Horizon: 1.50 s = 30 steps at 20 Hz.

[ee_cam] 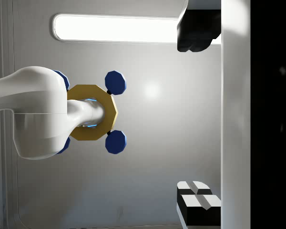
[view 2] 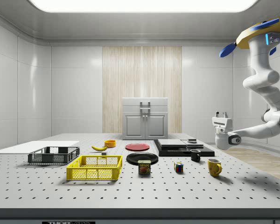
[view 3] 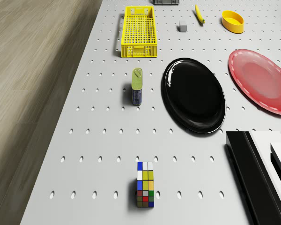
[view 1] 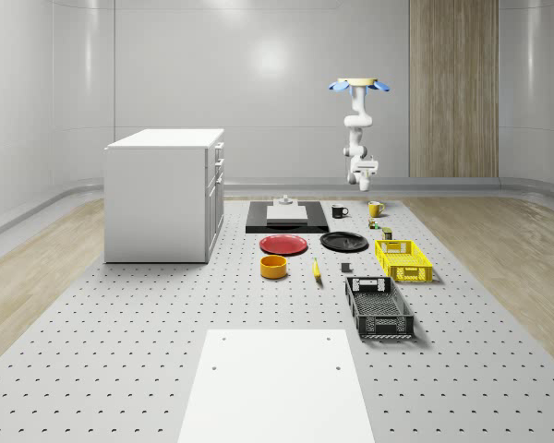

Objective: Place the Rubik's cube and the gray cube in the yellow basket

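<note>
So the drone is hovering high over the far end of the table, near the yellow mug, with the arm hanging down and the gripper pointing upward, away from the table. In the wrist view the two fingertips are sitting well apart, so the gripper is wide and holding nothing. What matters for the next move: the Rubik's cube is lying below the gripper and a bit toward the side view's left, so I'm guessing the wrist is going to have to flip down before any grasp works. The cube is sitting flat on the table, squarish, no real long axis, with mixed blue, white, yellow and green tiles, between the mug and the Spam can. The gray cube is resting much further off, small and plain, just beside the far end of the yellow basket, near the banana. The basket is lying empty, long axis running away from the drone, past the can and beside the black plate.
</note>
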### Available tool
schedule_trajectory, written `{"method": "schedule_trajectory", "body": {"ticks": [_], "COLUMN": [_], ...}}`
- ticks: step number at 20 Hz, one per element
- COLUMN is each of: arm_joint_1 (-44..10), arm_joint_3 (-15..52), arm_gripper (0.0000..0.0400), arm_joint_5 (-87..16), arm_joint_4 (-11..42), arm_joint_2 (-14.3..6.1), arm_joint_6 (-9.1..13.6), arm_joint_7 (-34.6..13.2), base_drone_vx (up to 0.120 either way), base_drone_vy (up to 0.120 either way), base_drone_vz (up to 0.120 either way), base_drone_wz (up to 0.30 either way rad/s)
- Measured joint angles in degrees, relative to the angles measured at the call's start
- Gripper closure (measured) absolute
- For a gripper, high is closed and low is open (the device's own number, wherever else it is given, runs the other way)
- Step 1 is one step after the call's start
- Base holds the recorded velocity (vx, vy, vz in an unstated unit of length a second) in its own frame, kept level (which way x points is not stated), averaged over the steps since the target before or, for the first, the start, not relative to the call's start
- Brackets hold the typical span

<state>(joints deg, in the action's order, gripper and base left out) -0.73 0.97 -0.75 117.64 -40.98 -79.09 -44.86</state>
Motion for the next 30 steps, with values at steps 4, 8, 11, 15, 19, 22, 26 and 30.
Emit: {"method": "schedule_trajectory", "body": {"ticks": [4,8,11,15,19,22,26,30], "arm_joint_1": [-0.2,-0.6,-1.1,-2.4,-4.9,-8.0,-14.6,-25.1], "arm_joint_3": [0.7,2.0,3.7,7.8,15.5,24.3,38.9,51.7], "arm_gripper": [0.0,0.0,0.0,0.0,0.0,0.0,0.0,0.0], "arm_joint_5": [-0.9,-2.7,-5.2,-11.0,-22.0,-35.3,-59.5,-84.4], "arm_joint_4": [0.1,0.3,0.6,1.4,4.0,9.0,21.7,35.9], "arm_joint_2": [-0.1,-0.3,-0.4,-0.7,-1.4,-2.5,-5.3,-8.7], "arm_joint_6": [-0.2,-0.4,-0.5,-0.8,-1.3,-2.0,-2.7,-0.4], "arm_joint_7": [-0.1,-0.4,-0.7,-1.5,-3.1,-5.4,-11.6,-21.3], "base_drone_vx": [0.12,0.12,0.12,0.12,0.12,0.12,0.12,0.12], "base_drone_vy": [0.01,0.0,0.0,0.0,0.0,0.0,0.0,0.0], "base_drone_vz": [0.0,0.0,0.0,0.0,0.0,0.0,-0.09,-0.12], "base_drone_wz": [0.0,0.0,0.0,0.0,0.0,0.0,0.0,0.0]}}
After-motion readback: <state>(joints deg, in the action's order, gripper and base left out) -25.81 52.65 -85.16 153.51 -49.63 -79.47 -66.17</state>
